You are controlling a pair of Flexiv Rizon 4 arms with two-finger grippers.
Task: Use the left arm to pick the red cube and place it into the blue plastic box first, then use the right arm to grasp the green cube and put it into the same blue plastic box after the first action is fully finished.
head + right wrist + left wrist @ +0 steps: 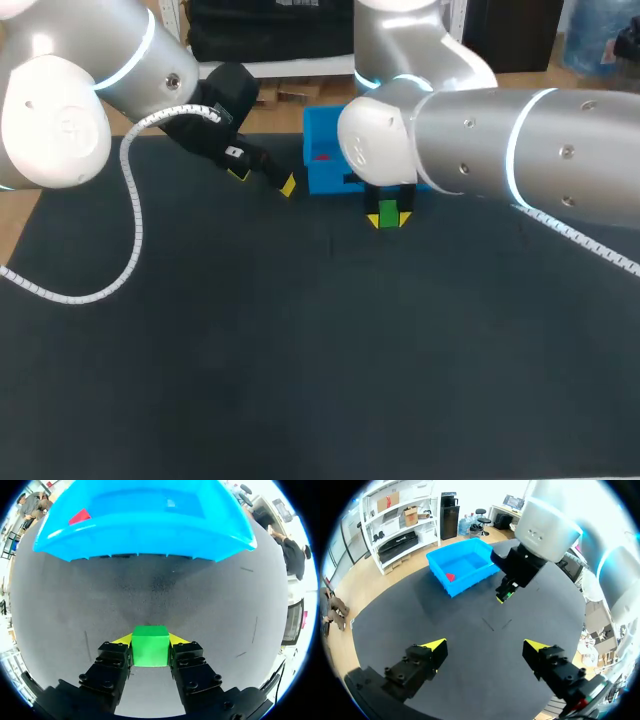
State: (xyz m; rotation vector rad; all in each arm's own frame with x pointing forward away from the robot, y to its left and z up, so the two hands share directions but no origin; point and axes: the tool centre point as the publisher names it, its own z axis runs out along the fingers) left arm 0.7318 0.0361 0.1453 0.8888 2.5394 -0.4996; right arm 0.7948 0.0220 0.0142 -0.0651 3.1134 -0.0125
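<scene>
- red cube: inside the blue plastic box, on its floor, close to the wall on the left arm's side
- green cube: outside the box, just in front of its near wall, not touching it
- right gripper: pointing down just in front of the box, fingers at medium width, one pressed on each opposite side of the green cube, yellow tips showing either side of it
- can't tell whether the green cube sits on the black mat or hangs just above it
- left gripper: fingers spread wide with nothing between them, near the box's left side, over bare mat and apart from the box
</scene>
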